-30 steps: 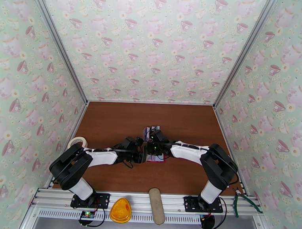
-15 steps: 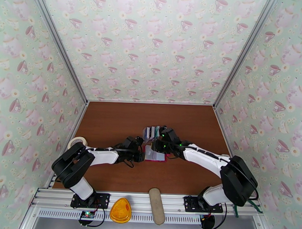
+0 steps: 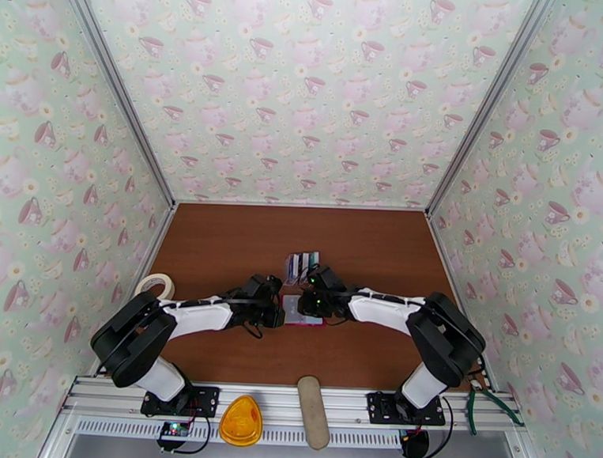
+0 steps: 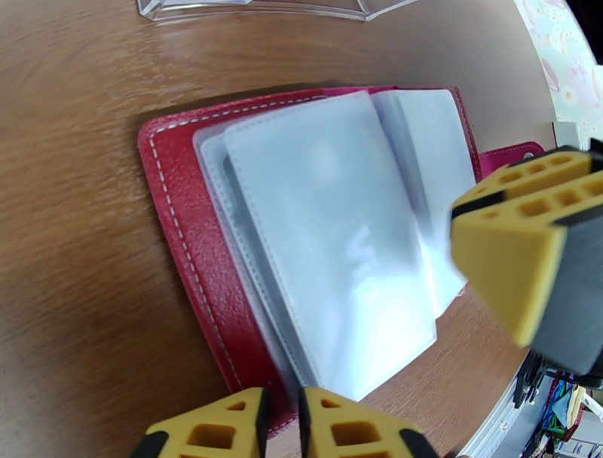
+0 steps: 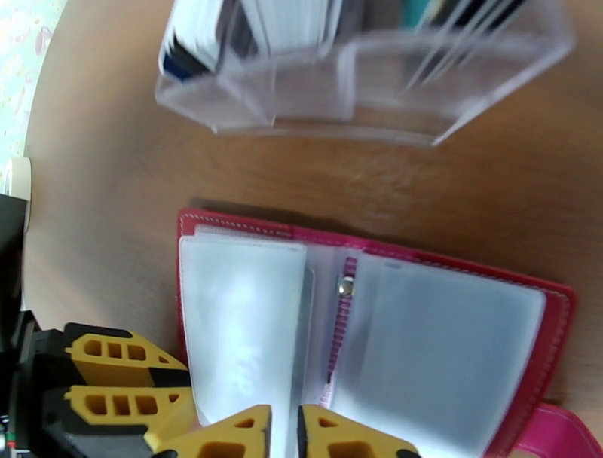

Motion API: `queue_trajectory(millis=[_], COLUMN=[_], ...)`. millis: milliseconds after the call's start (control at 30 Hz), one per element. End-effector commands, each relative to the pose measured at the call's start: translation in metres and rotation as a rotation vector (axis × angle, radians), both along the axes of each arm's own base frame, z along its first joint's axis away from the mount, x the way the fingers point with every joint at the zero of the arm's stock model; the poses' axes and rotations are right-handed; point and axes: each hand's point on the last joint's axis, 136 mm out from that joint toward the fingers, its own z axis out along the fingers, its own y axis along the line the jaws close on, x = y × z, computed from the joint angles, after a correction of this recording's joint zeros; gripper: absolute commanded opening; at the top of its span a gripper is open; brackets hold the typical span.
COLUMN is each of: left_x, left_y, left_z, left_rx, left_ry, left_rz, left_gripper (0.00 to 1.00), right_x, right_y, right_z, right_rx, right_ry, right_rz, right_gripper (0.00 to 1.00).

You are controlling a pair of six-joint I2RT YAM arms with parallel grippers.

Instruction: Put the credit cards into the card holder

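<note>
Spanning the brown table, 2 arms meet mid-table over the red card holder, which lies open and flat. Just beyond it, the credit cards stand in a clear rack. The left gripper and right gripper have their jaws nearly together at its sleeves; whether they pinch one, I cannot tell.

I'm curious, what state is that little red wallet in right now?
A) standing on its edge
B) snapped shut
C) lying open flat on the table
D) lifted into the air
C: the red wallet lies flat on the table, pale pockets spread either side of the snap.
</note>
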Motion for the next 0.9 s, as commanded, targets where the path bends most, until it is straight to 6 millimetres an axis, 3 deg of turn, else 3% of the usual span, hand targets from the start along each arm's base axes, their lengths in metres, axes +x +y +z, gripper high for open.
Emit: queue_trajectory(millis=[0, 400, 567, 867], left_x=[-0.009, 0.004, 0.012, 0.023], left_y=[0.016, 0.016, 0.015, 0.018], left_z=[-0.015, 0.006, 0.020, 0.037], left_rx=[0.083, 0.081, 0.086, 0.097], left_ry=[0.042, -0.011, -0.041, -0.082], left_rz=[0.005, 0.008, 0.004, 0.010], left_gripper=[0.23, 0.26, 0.39, 0.41], right_x=[0.000, 0.000, 0.002, 0.005], right_y=[0.016, 0.029, 0.028, 0.025], right_z=[0.001, -0.003, 0.006, 0.027], right_rx=[0.038, 0.066, 0.063, 0.064], right_ry=[0.004, 0.022, 0.002, -0.038], right_rz=[0.015, 0.024, 0.022, 0.021], right_gripper=[0.15, 0.15, 0.18, 0.21])
